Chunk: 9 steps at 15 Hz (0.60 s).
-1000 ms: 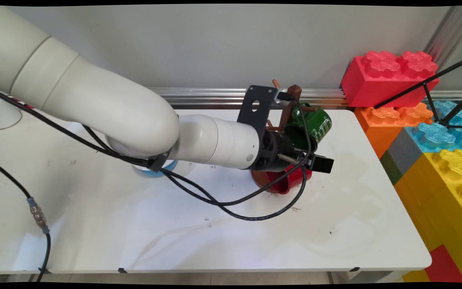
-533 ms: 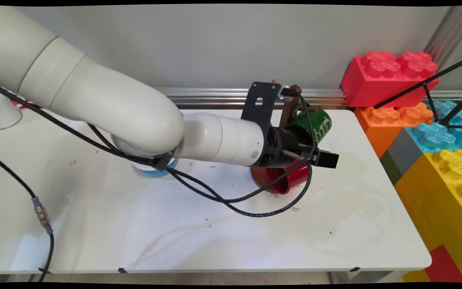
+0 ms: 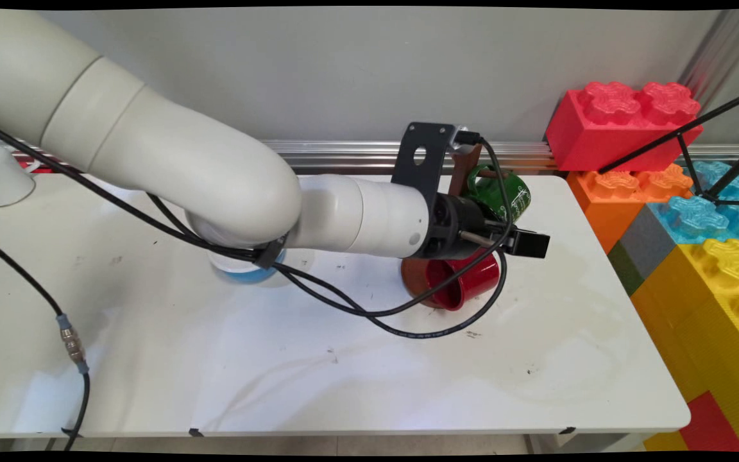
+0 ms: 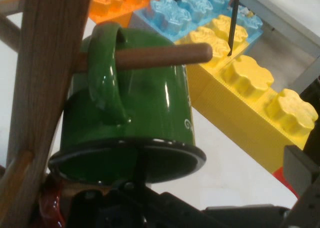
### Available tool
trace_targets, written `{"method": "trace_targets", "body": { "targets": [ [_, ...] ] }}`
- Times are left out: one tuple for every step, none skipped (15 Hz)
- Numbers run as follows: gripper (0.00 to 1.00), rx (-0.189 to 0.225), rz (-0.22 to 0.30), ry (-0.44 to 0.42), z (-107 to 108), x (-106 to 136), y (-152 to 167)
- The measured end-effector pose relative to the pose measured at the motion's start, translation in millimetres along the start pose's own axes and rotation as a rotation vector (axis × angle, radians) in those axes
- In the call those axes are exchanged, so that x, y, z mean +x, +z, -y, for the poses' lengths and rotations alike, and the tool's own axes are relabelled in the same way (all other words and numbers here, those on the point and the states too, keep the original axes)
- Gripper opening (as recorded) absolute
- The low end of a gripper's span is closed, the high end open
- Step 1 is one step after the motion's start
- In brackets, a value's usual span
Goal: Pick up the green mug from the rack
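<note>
I see the gripper (image 3: pixel 530 244) level beside the wooden mug rack (image 4: pixel 40 88). The green mug (image 4: pixel 135 123) hangs by its handle on a rack peg (image 4: pixel 165 56), directly ahead. The jaws are open. A red mug (image 3: pixel 466 285) hangs on a peg below.

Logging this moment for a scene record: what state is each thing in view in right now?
Green mug: hanging by its handle on a peg of the wooden mug tree, rim down.
Red mug: hanging from a lower peg of the tree.
Blue-and-white cup: on the table, partly hidden under the arm.
Gripper: beside the green mug; fingers open.
</note>
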State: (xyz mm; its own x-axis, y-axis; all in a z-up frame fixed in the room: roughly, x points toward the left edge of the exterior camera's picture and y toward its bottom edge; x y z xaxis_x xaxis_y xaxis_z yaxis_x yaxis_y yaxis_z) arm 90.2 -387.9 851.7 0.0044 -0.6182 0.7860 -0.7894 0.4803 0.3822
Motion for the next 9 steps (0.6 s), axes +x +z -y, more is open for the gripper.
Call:
{"method": "trace_targets", "body": {
  "targets": [
    [1.0,-0.001,-0.004,0.0,-0.1,0.8,0.7],
    [1.0,-0.001,-0.007,-0.001,-0.1,1.5,1.3],
    [1.0,-0.001,-0.01,-0.001,0.1,2.2,1.8],
    [1.0,-0.001,-0.013,-0.002,0.3,2.7,2.2],
    [1.0,-0.001,-0.014,-0.002,0.4,3.0,2.4],
    [1.0,-0.001,-0.016,-0.003,0.5,3.3,2.6],
    [1.0,0.0,-0.017,-0.004,0.8,3.6,2.7],
    [1.0,0.0,-0.019,-0.005,1.1,3.8,2.7],
    [1.0,0.002,-0.02,-0.005,1.5,4.1,2.6]
  ]
}}
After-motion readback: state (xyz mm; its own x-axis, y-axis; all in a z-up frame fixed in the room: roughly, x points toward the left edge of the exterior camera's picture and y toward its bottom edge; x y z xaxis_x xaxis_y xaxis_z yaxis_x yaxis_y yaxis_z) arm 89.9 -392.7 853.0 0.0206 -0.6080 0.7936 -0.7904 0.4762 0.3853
